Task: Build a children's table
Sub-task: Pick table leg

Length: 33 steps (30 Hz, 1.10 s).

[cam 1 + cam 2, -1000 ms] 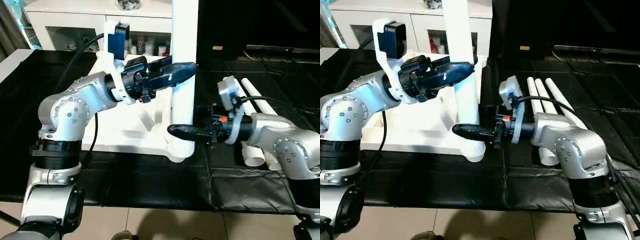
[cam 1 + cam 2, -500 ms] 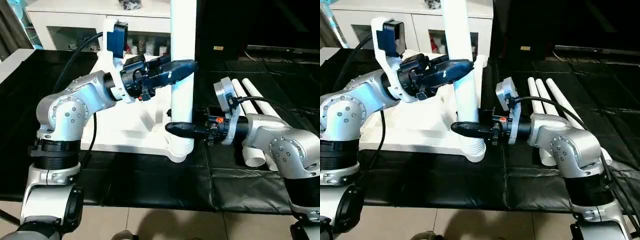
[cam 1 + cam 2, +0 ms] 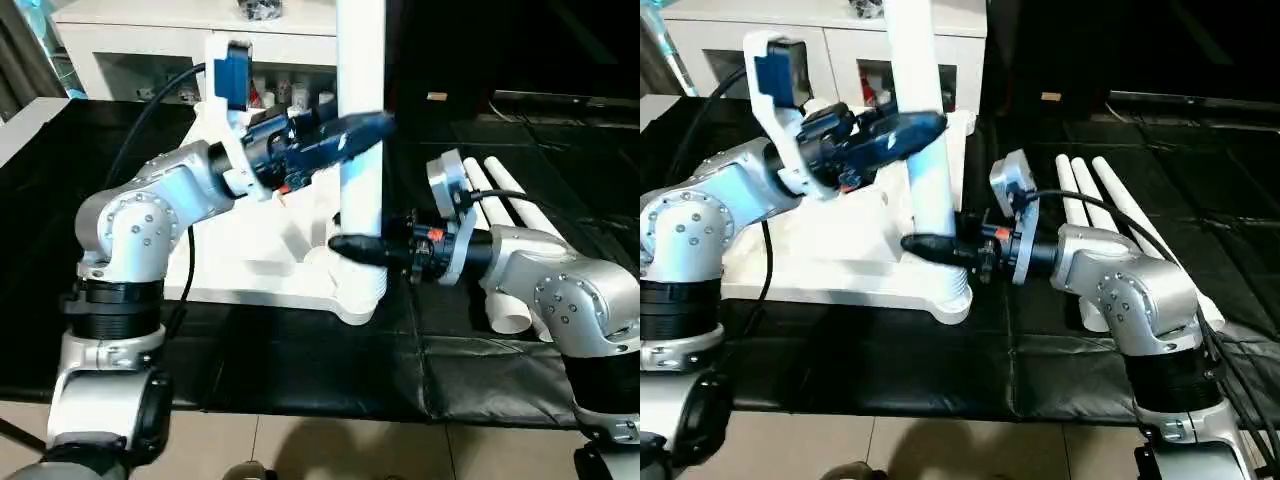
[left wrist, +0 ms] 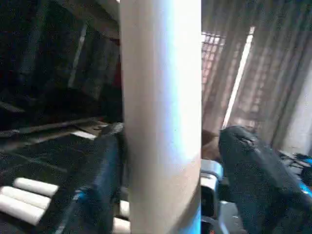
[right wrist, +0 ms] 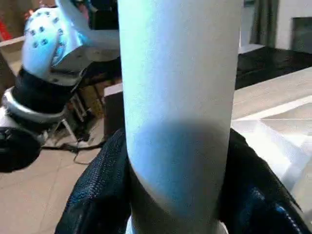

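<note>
Landmark: the upright leg (image 3: 361,150), standing in the tabletop's (image 3: 250,265) near corner socket.
Right gripper (image 3: 352,247): fingers clamped on the leg low down, just above the socket.
Left gripper (image 3: 352,128): higher on the leg, fingers spread, one clear of it.
Spare legs (image 3: 510,205): lying right of the upright leg.
Advice: keep the leg plumb; regrip alternately so the thread doesn't cross.

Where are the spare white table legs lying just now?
The spare white tubular plastic legs lie side by side on the black mat, on the robot's right, just behind its right forearm and right of the upright white leg standing in the tabletop's corner.
</note>
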Available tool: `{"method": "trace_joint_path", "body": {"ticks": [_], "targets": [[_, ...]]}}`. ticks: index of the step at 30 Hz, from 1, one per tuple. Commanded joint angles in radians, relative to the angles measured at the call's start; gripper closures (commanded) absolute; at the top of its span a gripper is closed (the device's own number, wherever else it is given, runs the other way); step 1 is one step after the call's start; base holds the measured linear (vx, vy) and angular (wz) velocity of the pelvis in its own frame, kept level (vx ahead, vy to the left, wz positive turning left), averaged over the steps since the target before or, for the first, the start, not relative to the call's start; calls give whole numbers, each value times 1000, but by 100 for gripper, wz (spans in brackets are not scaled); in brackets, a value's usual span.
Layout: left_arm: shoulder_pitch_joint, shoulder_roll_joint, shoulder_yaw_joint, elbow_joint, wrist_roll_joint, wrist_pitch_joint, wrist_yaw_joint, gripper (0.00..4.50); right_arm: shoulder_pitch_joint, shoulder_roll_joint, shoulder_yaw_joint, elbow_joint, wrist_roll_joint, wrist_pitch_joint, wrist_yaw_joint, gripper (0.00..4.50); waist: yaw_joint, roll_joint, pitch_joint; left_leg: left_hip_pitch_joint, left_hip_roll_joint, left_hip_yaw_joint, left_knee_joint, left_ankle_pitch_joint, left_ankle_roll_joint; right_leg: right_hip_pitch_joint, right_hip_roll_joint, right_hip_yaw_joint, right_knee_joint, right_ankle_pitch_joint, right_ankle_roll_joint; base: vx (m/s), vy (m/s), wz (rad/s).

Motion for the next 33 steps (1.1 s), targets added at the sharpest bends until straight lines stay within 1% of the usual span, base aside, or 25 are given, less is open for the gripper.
{"method": "trace_joint_path", "body": {"ticks": [1,3,4,5,6,7,8,10,11,12,15,16,18,19,20,21,23,25,26,27,28,29,30,31,33], "targets": [[-2,-32,-20,-40,48,-15,84,113,-19,5,-26,-13,-14,-16,-22,254,-1,2,-73,21,73,-25,-64,-138,-4,56,-86,46,-66,-143,-224,0,0,0],[-6,-88,-11,-38,86,-44,202,113,-25,18,-29,-14,-23,-29,-49,254,0,1,-72,19,71,-24,-63,-138,-2,57,-87,46,-68,-157,-221,0,0,0],[-6,-88,-11,-38,86,-44,202,128,-25,18,-29,-14,-23,-29,-49,255,-1,-1,-72,19,70,-24,-63,-140,-1,57,-86,46,-70,-163,-218,0,0,0],[-8,-103,-2,-30,96,-61,235,139,-28,25,-32,-11,-25,-32,-62,255,0,-1,-73,19,69,-25,-62,-139,2,58,-87,46,-70,-178,-211,0,0,0],[-13,-124,17,-14,98,-75,286,147,-33,36,-37,-6,-28,-37,-81,255,-1,-4,-73,18,68,-24,-62,-132,4,59,-86,46,-72,-178,-205,0,0,0],[-14,-130,24,-9,97,-76,299,147,-34,39,-39,-5,-29,-39,-87,255,-1,-4,-73,17,68,-25,-62,-127,4,59,-85,46,-70,-175,-204,0,0,0],[-13,-130,24,-10,97,-78,296,147,-36,41,-40,-4,-29,-41,-89,255,-2,-6,-74,17,66,-24,-61,-122,6,58,-84,45,-71,-169,-203,0,0,0],[-10,-127,19,-14,100,-79,291,160,-37,42,-40,-3,-30,-44,-92,256,-1,-3,-75,17,66,-24,-60,-113,13,57,-83,45,-70,-164,-201,0,0,0],[-8,-123,8,-22,115,-71,298,160,-40,45,-41,-2,-32,-45,-96,256,-1,-3,-75,18,67,-24,-60,-112,16,56,-83,45,-70,-159,-201,0,0,0],[-6,-124,6,-26,120,-68,303,189,-40,47,-42,-3,-33,-46,-98,256,-1,0,-75,19,68,-25,-61,-109,18,55,-82,44,-69,-148,-203,0,0,0],[-10,-131,10,-30,127,-63,323,201,-41,50,-44,-3,-37,-47,-102,256,-2,-1,-74,19,68,-24,-61,-115,16,55,-83,44,-68,-141,-210,0,0,0],[-11,-133,10,-31,125,-64,333,215,-41,52,-44,-4,-38,-47,-104,256,-1,1,-74,19,68,-25,-61,-117,15,56,-83,44,-68,-144,-210,0,0,0],[-14,-133,8,-33,121,-66,340,240,-41,54,-45,-4,-41,-50,-109,256,-1,0,-73,20,68,-24,-61,-127,13,55,-83,44,-70,-156,-208,0,0,0],[-15,-132,6,-33,118,-66,342,240,-42,54,-46,-4,-41,-51,-111,256,-1,2,-73,19,67,-25,-61,-127,11,55,-84,45,-71,-163,-205,0,0,0],[-18,-131,5,-34,116,-65,341,252,-44,55,-45,-4,-44,-55,-114,256,-1,2,-74,20,68,-25,-62,-129,7,55,-83,44,-71,-165,-204,0,0,0],[-19,-128,1,-35,117,-66,337,252,-46,55,-44,-2,-48,-59,-118,256,-1,2,-74,19,68,-26,-62,-127,7,55,-83,44,-70,-156,-204,0,0,0],[-23,-121,-15,-36,134,-70,327,264,-52,53,-40,4,-55,-59,-125,256,-2,-4,-73,19,68,-24,-62,-128,11,55,-83,45,-71,-156,-203,0,0,0],[-25,-118,-19,-34,143,-71,329,265,-54,53,-40,5,-54,-56,-126,256,-1,-2,-74,19,67,-25,-62,-124,12,55,-83,44,-70,-159,-202,0,0,0],[-30,-107,-25,-31,146,-74,310,266,-63,53,-43,10,-39,-27,-126,201,-2,-3,-74,19,67,-24,-61,-119,14,55,-83,45,-70,-154,-202,0,0,0],[-30,-106,-25,-31,145,-74,309,267,-63,53,-43,11,-38,-25,-126,187,-2,-1,-73,19,67,-25,-62,-118,14,54,-83,45,-69,-156,-202,0,0,0],[-33,-100,-27,-31,143,-73,298,267,-68,53,-43,13,-33,-14,-127,187,-3,-2,-73,20,68,-25,-62,-121,15,54,-82,44,-70,-160,-201,0,0,0],[-36,-92,-30,-32,143,-75,289,267,-74,53,-44,16,-29,2,-129,167,-4,-1,-73,20,67,-25,-62,-123,14,53,-81,44,-70,-165,-197,0,0,0],[-39,-85,-33,-32,145,-77,282,267,-78,52,-43,19,-29,11,-130,167,-4,0,-73,21,68,-25,-63,-124,9,54,-82,44,-69,-164,-198,0,0,0],[-43,-76,-38,-35,144,-76,269,268,-82,48,-38,20,-35,13,-128,145,-4,0,-73,21,68,-25,-62,-122,9,53,-82,45,-69,-162,-198,0,0,0],[-52,-51,-52,-46,142,-69,237,268,-94,36,-27,30,-48,20,-123,139,-2,-1,-74,20,67,-24,-62,-115,8,53,-82,45,-67,-151,-198,0,0,0]]}}
